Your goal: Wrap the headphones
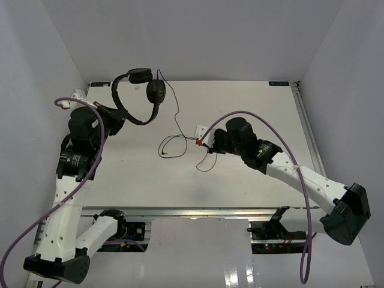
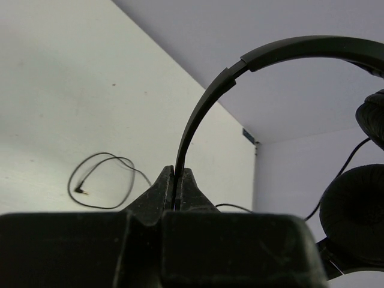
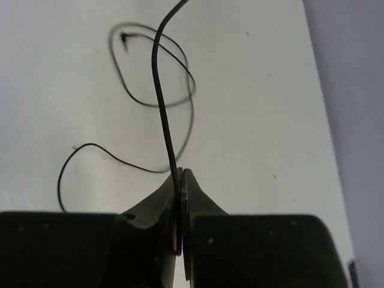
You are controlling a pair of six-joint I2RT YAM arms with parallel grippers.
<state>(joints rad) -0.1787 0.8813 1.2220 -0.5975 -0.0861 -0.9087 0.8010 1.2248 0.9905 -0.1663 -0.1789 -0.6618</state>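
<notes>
Over the table's point(image 1: 258, 102) far-left corner hung the headphones point(image 1: 156, 91), headband point(image 2: 204, 108) pinched by the left gripper point(image 2: 178, 180). At the table's middle the right gripper point(image 3: 182, 180) pinched the cord point(image 3: 158, 90); a hard tug could slip either hold. The plug point(image 3: 124, 37) lay in a loose loop on the table, liable to snag.

White table point(image 1: 252, 108), looped black cord point(image 1: 179, 123)
</notes>
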